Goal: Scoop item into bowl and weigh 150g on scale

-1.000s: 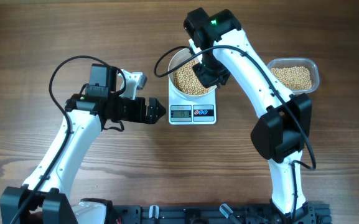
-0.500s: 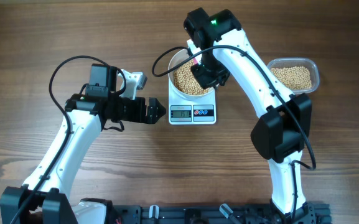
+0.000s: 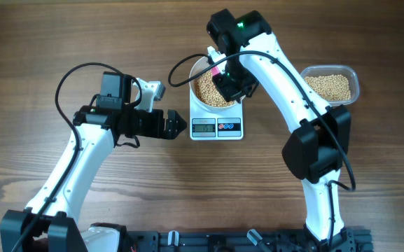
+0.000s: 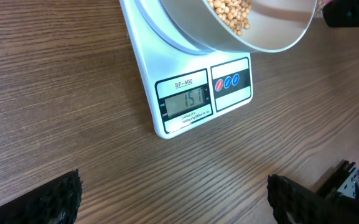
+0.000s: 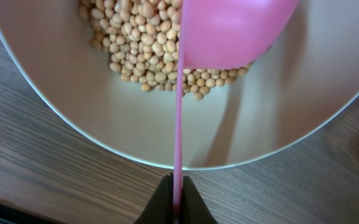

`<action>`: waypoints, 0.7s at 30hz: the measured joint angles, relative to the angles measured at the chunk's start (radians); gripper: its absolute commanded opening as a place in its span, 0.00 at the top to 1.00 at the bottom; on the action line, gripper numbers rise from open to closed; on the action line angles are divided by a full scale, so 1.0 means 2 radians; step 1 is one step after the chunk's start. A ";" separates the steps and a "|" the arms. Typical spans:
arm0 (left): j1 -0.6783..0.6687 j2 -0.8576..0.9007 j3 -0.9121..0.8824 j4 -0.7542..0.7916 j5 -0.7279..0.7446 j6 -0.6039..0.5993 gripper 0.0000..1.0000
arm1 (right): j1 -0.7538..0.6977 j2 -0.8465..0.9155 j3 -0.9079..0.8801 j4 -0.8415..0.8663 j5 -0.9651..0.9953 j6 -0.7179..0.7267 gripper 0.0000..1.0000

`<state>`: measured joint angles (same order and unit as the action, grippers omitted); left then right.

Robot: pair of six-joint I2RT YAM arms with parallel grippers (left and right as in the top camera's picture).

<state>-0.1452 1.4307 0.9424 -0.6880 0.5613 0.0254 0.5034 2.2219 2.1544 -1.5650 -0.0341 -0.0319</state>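
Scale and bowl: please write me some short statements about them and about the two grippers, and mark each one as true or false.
1. The white bowl stands on the scale. True.
2. The right gripper is shut on the handle of a pink spoon. True.
3. The left gripper holds the bowl. False: it is open and empty, beside the scale.
4. The clear tub is empty. False: it holds beans.
5. The display of the scale is blank. False: it shows digits.
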 measured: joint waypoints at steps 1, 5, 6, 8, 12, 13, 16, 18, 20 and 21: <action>0.000 0.000 0.000 0.000 0.000 0.000 0.00 | 0.000 0.000 0.000 -0.001 0.000 0.000 0.96; 0.000 0.000 0.000 0.000 0.000 0.000 0.00 | 0.000 0.000 0.000 -0.004 0.000 -0.002 0.96; 0.000 0.000 0.000 0.000 0.000 0.000 0.00 | 0.000 0.000 0.000 -0.005 0.001 -0.002 0.96; 0.000 0.000 0.000 0.000 0.000 0.000 0.00 | 0.000 0.000 0.000 -0.007 0.006 -0.003 0.96; 0.000 0.000 0.000 0.000 0.000 0.000 0.00 | 0.000 0.000 0.000 -0.008 0.024 -0.003 0.96; 0.000 0.000 0.000 0.000 0.000 0.000 0.00 | 0.000 0.000 0.000 -0.007 0.027 -0.003 0.96; 0.000 0.000 0.000 0.000 0.000 0.000 0.00 | 0.000 0.000 0.000 -0.003 0.033 -0.002 0.96; 0.000 0.000 0.000 0.000 0.000 0.000 0.00 | 0.000 0.000 0.000 -0.001 0.035 -0.001 0.96; 0.000 0.000 0.000 0.000 0.000 0.000 0.00 | 0.000 0.000 0.000 0.000 0.035 -0.001 0.96; 0.000 0.000 0.000 0.000 0.000 0.000 0.00 | 0.000 0.000 0.000 0.000 0.034 -0.001 0.96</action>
<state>-0.1452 1.4307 0.9424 -0.6876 0.5613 0.0254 0.5034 2.2219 2.1544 -1.5646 0.0345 -0.0341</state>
